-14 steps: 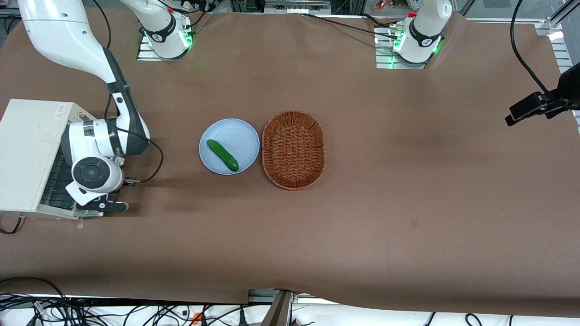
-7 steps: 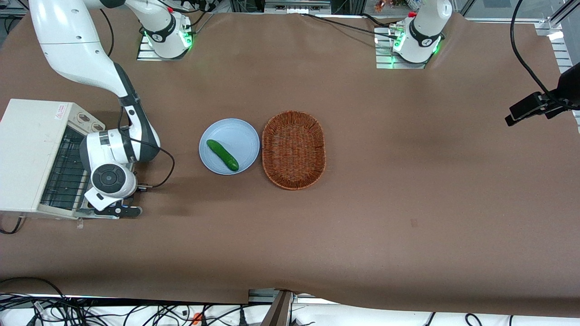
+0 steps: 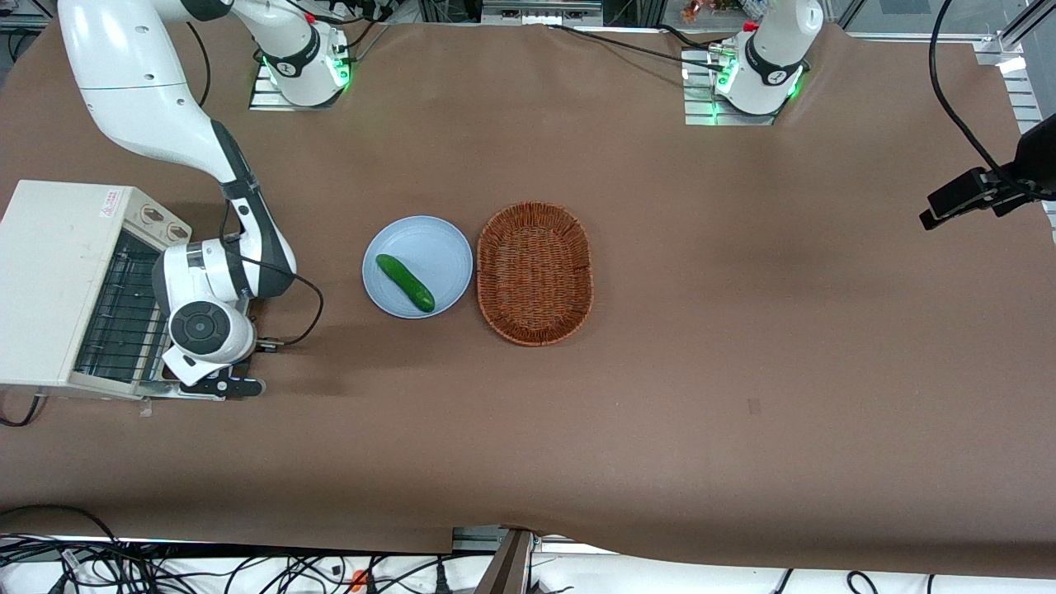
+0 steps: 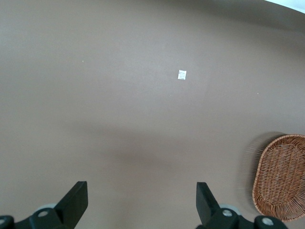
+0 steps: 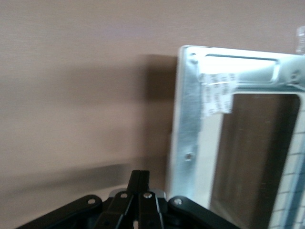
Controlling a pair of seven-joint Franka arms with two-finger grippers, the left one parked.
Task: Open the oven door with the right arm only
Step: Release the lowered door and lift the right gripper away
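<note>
The white toaster oven (image 3: 49, 280) stands at the working arm's end of the table. Its oven door (image 3: 147, 391) hangs open and low, and the wire rack (image 3: 115, 313) shows past it. The right arm's round black-capped wrist (image 3: 200, 327) covers most of the door. My gripper (image 3: 224, 385) sits at the door's outer edge with its fingers pressed together. In the right wrist view the door's silver frame (image 5: 188, 119) and dark glass (image 5: 252, 148) lie beside the gripper (image 5: 139, 174), and a bit of silver metal shows under the fingers.
A light blue plate (image 3: 429, 243) with a green cucumber (image 3: 405, 282) lies mid-table, beside a brown wicker basket (image 3: 535, 272), which also shows in the left wrist view (image 4: 281, 176). The black left gripper (image 3: 982, 194) reaches in at the parked arm's end.
The wrist and gripper have moved away from the oven body toward the plate. The door has swung further open, and more of the rack shows.
</note>
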